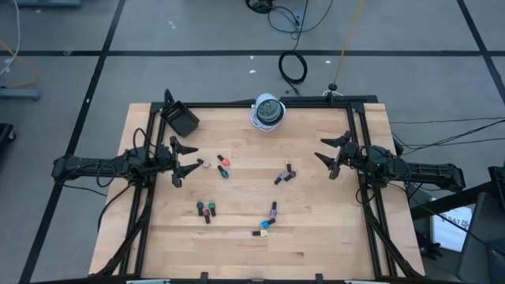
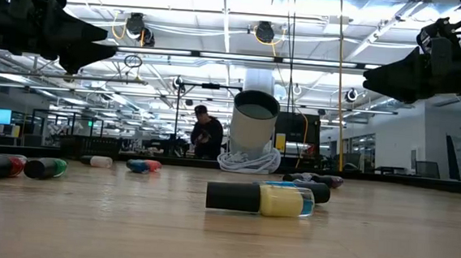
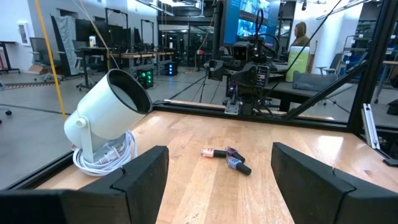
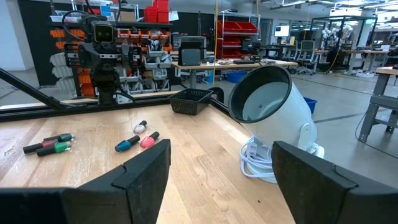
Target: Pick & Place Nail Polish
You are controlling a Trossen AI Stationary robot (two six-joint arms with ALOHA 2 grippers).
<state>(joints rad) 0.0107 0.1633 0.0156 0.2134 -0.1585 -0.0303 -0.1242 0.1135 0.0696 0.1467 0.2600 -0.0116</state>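
Wooden table (image 1: 316, 237), scattered nail polish (image 1: 272, 210), busy workshop behind

wooden table (image 1: 316, 237) | nail polish bottles (image 1: 207, 209) scattered | black tray (image 1: 181, 119) | white lamp (image 1: 267, 111)

desk (image 1: 331, 237) carries all | lamp (image 1: 267, 111) at far edge, middle | black tray (image 1: 181, 120) at far left corner | nail polish bottles (image 1: 223, 165) scattered lying across the middle, in pairs and small clusters | left end effector (image 1: 185, 157) over left side, right end effector (image 1: 330, 155) over right side, facing each other, bottles between
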